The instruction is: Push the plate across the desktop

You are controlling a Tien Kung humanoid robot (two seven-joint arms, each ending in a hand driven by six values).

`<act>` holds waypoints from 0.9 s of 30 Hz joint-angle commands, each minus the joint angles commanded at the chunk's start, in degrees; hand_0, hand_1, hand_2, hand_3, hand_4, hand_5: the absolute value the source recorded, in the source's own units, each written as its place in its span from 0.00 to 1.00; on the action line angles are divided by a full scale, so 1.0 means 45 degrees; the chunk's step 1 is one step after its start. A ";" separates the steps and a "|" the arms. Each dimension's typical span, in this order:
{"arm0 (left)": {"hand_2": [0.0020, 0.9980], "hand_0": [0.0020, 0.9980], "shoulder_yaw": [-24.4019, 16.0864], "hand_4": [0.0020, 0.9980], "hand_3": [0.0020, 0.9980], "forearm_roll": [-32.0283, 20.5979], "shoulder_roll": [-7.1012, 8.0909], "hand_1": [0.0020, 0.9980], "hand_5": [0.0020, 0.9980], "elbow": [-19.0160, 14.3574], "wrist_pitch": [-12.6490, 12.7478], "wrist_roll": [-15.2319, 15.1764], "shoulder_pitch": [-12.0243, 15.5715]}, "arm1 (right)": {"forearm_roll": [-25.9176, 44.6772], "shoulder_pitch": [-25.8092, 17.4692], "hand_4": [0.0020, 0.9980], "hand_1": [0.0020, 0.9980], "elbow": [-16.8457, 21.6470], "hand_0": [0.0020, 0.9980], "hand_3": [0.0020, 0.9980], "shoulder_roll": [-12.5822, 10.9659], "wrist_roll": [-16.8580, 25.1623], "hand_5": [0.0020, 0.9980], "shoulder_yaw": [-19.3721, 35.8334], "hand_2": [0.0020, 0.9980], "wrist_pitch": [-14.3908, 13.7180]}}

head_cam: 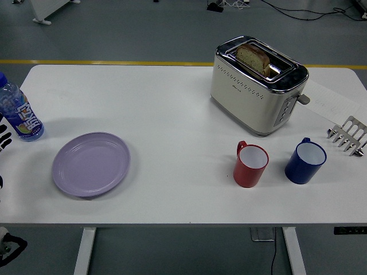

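Observation:
A lilac plate (pixel 91 164) lies flat on the white table (pixel 172 114) at the near left. Only a sliver of my left hand (pixel 3 137) shows at the picture's left edge, a short way left of the plate and apart from it, just below a bottle. My right hand is out of view.
A blue-labelled water bottle (pixel 17 112) stands at the far left, behind the plate. A cream and chrome toaster (pixel 257 86) with bread in it stands at the back right. A red mug (pixel 250 164), a blue mug (pixel 305 161) and a metal toast rack (pixel 348 135) stand at the right.

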 joint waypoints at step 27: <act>0.75 0.70 0.3073 0.45 0.63 -0.2376 -0.0198 0.74 1.00 0.0833 0.0525 -0.0535 -0.0465 | -0.0196 -0.0095 0.20 0.60 0.0035 0.60 0.64 0.0000 -0.0053 0.49 0.0008 0.68 0.0150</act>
